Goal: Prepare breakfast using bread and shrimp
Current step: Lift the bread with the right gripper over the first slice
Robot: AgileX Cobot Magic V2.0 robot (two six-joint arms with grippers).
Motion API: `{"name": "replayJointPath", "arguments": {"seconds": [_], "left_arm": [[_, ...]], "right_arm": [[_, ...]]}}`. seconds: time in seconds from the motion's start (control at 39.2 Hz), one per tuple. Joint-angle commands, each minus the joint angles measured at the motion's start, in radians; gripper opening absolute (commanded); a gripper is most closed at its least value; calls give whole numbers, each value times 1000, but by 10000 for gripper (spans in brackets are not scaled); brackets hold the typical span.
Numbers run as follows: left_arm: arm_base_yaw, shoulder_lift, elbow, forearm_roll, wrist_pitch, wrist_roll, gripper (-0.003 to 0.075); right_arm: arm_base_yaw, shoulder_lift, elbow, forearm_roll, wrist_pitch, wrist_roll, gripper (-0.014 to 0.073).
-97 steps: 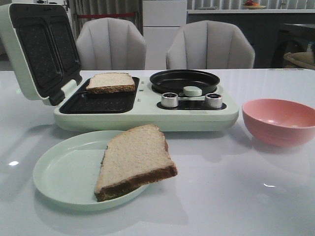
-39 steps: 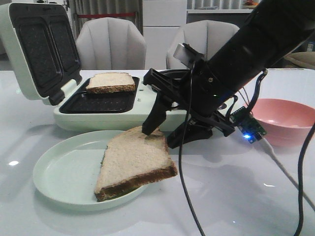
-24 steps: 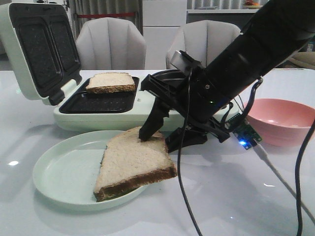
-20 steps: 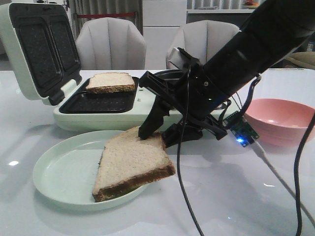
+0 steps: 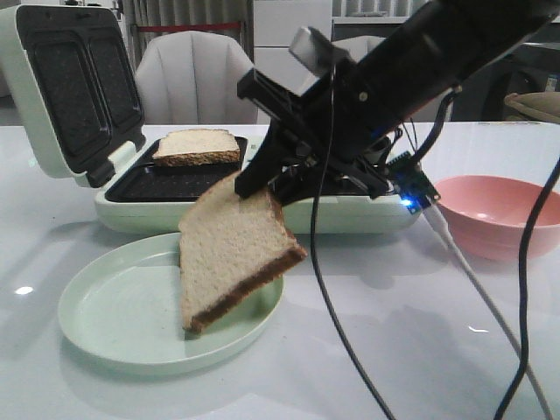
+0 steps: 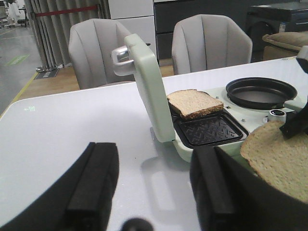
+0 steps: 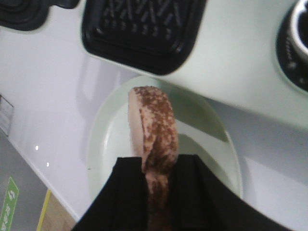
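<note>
Bread, pale with dark crust, hung tilted below right gripper, pinched by its top edge above plate; left gripper part open.

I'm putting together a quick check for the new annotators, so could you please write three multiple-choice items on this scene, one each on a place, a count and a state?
1. Where does the second bread slice lie?
A. In the pink bowl
B. On the rear plate of the open sandwich maker
C. In the round black pan

2. How many bread slices are in view?
A. One
B. Two
C. Three

3. What is the state of the right tool?
A. Shut on the lifted bread slice
B. Open above the plate
C. Out of view

Key: 1 B, it rests on the maker's rear grid; 2 B, one there and one lifted; 3 A, the right wrist view shows the fingers pinching its crust above the green plate.
</note>
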Motion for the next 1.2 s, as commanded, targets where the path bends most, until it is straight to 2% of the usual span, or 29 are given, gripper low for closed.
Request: {"name": "replayJointPath", "arguments": {"seconds": [0.0,0.18,0.36,0.46,0.74,1.17], "left_arm": [[-8,4,-26,10,-72,-3,404],[-8,4,-26,10,-72,-3,403],[-8,4,-26,10,-72,-3,404],[-8,4,-26,10,-72,-3,403],[-8,4,-26,10,-72,-3,403],[-8,4,-26,10,-72,-3,403]], "right_arm": [[0,-99,-57,45,36,-15,199],[1,-112,-124,128,14,-15,199],[4,-73,-170,298,-143,-26,181],[8,-14,-238,298,-134,-88,181],[25,148,-435,299,-144,-92,184],[38,277,-561,298,-151,-92,185]]}}
